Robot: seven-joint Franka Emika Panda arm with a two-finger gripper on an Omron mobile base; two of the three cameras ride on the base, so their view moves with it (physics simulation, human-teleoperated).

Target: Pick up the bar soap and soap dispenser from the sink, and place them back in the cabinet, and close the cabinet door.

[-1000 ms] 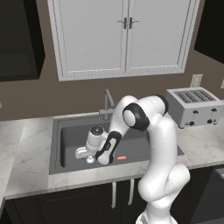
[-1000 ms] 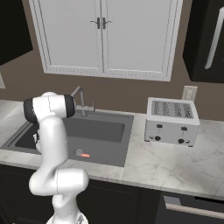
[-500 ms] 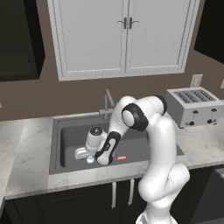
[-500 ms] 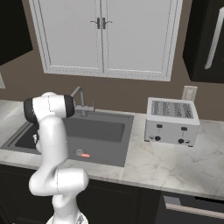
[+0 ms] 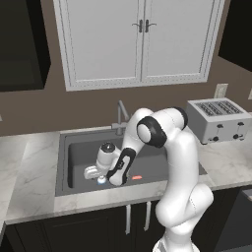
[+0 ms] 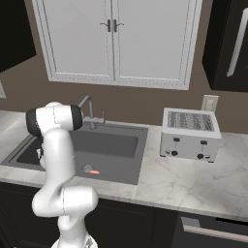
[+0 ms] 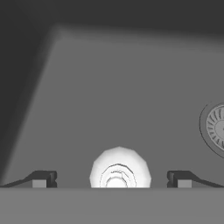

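My gripper (image 5: 97, 177) is down in the dark grey sink (image 5: 78, 147) near its front left, pointing at the floor of the basin. The hand view shows its fingertips (image 7: 41, 179) wide open, one on each side of the soap dispenser's white pump top (image 7: 119, 168), without touching it. A bit of the blue bottle (image 5: 102, 180) peeks out under the hand. The bar soap (image 5: 137, 177) (image 6: 94, 171) lies flat on the sink floor to the right of the hand, beside the round drain (image 6: 87, 168) (image 7: 216, 127). A black-brown cabinet door (image 6: 225, 43) with a silver handle hangs at upper right.
The faucet (image 5: 119, 114) stands at the back rim of the sink. A silver toaster (image 5: 216, 119) sits on the marble counter (image 6: 193, 179) to the right. White panelled double doors (image 5: 140, 39) are shut above the sink. Another dark cabinet (image 5: 22, 44) hangs at upper left.
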